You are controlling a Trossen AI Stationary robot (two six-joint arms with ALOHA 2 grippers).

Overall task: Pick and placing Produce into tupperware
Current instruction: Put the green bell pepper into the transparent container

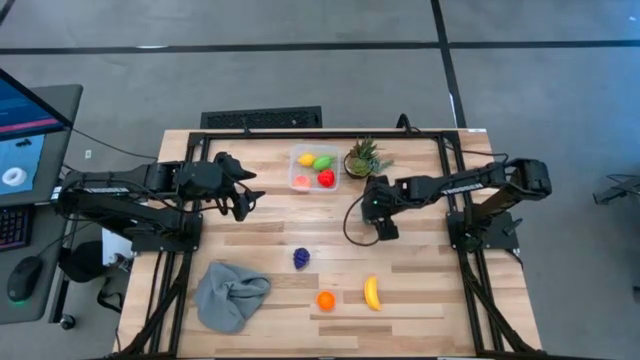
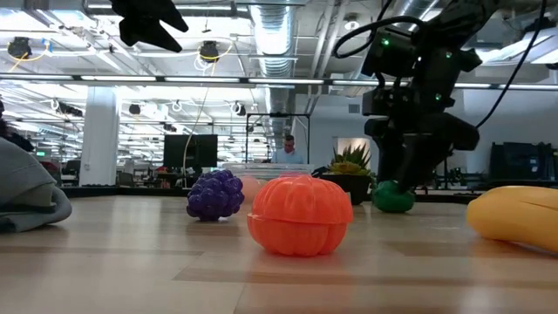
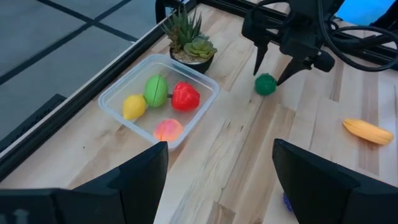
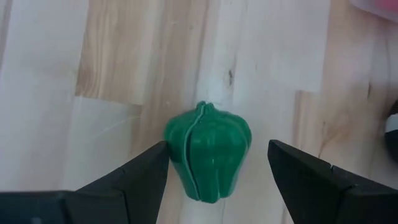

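Right gripper [image 4: 217, 171] open, straddling green pepper [image 4: 208, 158] on counter [image 1: 420, 275].
Risk: rounded pepper squirting sideways on closing, short of tupperware [image 1: 312, 185] at 10 o'clock; left gripper [image 1: 243, 200] idle, open.

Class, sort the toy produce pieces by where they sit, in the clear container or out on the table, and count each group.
In the tupperware: 4 (yellow, green, red, pink)
On the table: 4 (green pepper, purple grapes, orange, banana)
Total: 8

Grey floor [image 1: 300, 70] with dark seam lines around wooden table [image 1: 420, 290]. Monitor [image 1: 25, 125], keyboard [image 1: 12, 228] and mouse [image 1: 22, 280] on desk left of table. Beyond table: open ceiling with ducts [image 2: 279, 35], strip lights, white column [image 2: 100, 135].
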